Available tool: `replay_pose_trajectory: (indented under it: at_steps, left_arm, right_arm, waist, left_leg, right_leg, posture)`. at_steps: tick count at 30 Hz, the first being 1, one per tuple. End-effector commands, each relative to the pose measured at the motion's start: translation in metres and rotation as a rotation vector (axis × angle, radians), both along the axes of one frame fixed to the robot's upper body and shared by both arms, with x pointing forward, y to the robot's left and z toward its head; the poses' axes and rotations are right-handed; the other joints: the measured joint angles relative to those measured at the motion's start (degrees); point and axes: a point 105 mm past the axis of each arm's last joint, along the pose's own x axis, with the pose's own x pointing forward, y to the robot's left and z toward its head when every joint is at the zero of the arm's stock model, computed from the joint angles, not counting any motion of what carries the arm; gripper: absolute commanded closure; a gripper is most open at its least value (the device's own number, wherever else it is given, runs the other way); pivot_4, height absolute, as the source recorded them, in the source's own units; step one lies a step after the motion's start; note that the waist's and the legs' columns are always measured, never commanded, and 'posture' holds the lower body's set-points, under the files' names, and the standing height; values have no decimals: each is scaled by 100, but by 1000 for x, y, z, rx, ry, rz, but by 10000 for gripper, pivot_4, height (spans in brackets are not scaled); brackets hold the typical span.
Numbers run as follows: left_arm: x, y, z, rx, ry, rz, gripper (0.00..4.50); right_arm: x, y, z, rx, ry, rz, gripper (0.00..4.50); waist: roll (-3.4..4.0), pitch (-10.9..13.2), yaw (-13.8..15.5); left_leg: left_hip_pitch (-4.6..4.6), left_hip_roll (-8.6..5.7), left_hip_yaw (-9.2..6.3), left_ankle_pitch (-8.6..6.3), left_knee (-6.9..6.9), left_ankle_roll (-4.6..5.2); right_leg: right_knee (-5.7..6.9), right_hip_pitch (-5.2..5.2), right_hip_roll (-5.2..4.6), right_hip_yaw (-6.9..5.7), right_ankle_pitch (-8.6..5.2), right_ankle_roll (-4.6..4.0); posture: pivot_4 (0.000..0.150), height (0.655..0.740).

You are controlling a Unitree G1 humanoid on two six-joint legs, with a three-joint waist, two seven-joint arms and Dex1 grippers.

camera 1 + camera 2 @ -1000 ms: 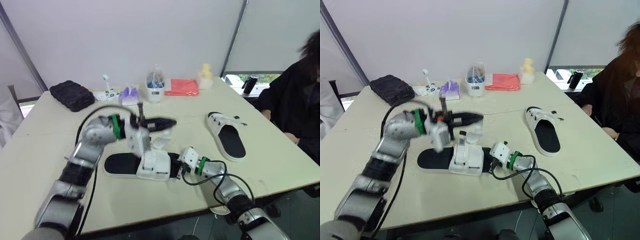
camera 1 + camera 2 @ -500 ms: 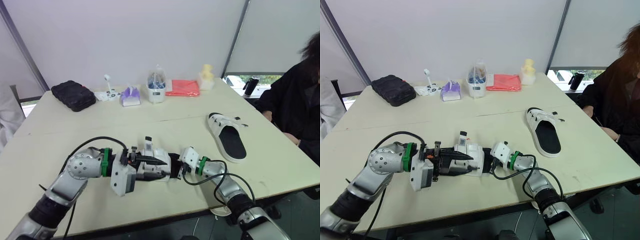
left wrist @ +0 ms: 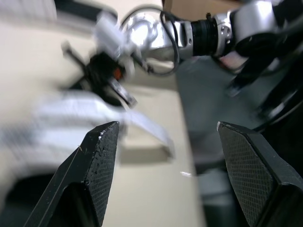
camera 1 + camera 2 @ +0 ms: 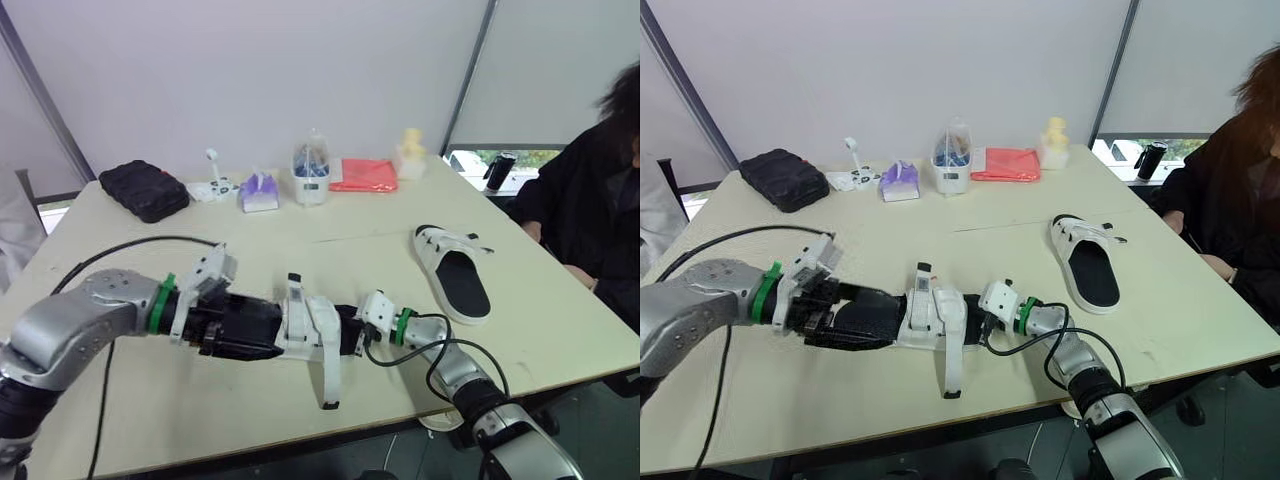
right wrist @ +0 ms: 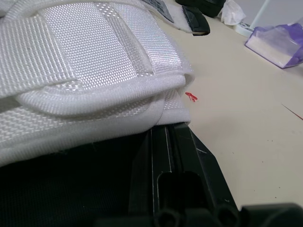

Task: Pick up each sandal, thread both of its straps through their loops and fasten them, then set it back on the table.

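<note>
Currently, from the largest thing down:

- A beige rectangular table (image 4: 230,410) is spread under both grippers.
- A seated person in black clothing (image 4: 590,220) is seen well out beyond the right gripper's outer side, at the table edge.
- The near sandal (image 4: 930,318), black-soled with white webbing straps, lies lengthwise between the two grippers, heel toward the left one and toe toward the right one.
- The far sandal (image 4: 462,282), of the same black and white make, lies flat on the table well apart from the right gripper, forward of it and to its outer side.
- The left gripper (image 3: 166,125) is held at the heel end of the near sandal. Its textured black fingers (image 3: 94,175) are spread wide and nothing is clamped between them. Contact with the sole cannot be judged.
- The right gripper (image 4: 347,334) is closed on the toe edge of the near sandal, tucked just under the white webbing.
- A loose strap (image 4: 328,370) trails from the near sandal toward the table's near edge, between the two grippers.
- A second strap (image 4: 293,293) sticks out from the same sandal toward the table's far side.
- A black textured pouch (image 4: 143,190) lies far ahead of the left gripper.
- A red folded cloth (image 4: 363,175), a clear plastic container (image 4: 311,172), a purple tissue pack (image 4: 258,192) and a pale yellow object (image 4: 410,150) are lined up far ahead of both grippers.
</note>
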Motion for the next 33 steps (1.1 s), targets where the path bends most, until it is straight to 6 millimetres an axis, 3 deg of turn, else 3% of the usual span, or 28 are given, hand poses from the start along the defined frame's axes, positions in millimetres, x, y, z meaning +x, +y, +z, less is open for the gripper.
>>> replay_pose_trajectory:
  at_steps: [1,7,10,13,16,21,33]
  left_arm:
    - [-6,-3,-3,-55,116,77,11036]
    - [-7,-13,-13,-78,179,151,11036]
    - [-6,-33,-58,-27,213,222,11036]
    - [-5,-45,-73,-16,204,233,11036]
    - [11,-54,-85,-24,105,278,11036]
    - [13,-50,-87,-65,52,301,11036]
    - [-10,-86,-80,-178,210,141,11036]
  right_arm:
    - [-23,-37,-80,-196,285,-101,45000]
    - [-23,-37,-79,-198,286,-97,45000]
    - [-28,-37,-81,-208,293,-75,45000]
    - [-28,-37,-81,-209,295,-70,45000]
    - [-27,-37,-79,-207,289,-72,45000]
    - [-27,-41,-78,-207,288,-77,45000]
    - [-28,-40,-79,-211,289,-79,45000]
  waist:
    - [-5,1,4]
    - [-30,4,8]
    - [3,-12,7]
    - [-13,-11,7]
    - [-15,-12,28]
    - [-13,-12,21]
    - [5,-20,7]
  left_leg:
    - [1,0,0,0,-1,0]
    - [-4,0,-1,0,0,-1]
    - [0,0,-1,-1,-3,-2]
    - [0,0,2,-1,-2,-2]
    - [-3,1,-1,-1,-3,-2]
    - [-9,1,0,-1,-3,-2]
    - [-42,3,-4,-1,-8,-2]
  right_leg:
    - [0,-8,0,1,0,0]
    - [-7,-10,0,1,0,-1]
    - [-18,-7,-1,0,-1,-2]
    - [-21,-4,-2,2,-1,-2]
    - [-21,-8,-1,-1,0,-3]
    - [-27,-13,-2,-2,-1,-3]
    - [-90,-11,0,-11,0,-3]
  posture:
    - [1500,7400]
    - [1500,7400]
    - [1500,7400]
    - [1500,7400]
    - [1500,7400]
    - [1500,7400]
    - [1500,7400]
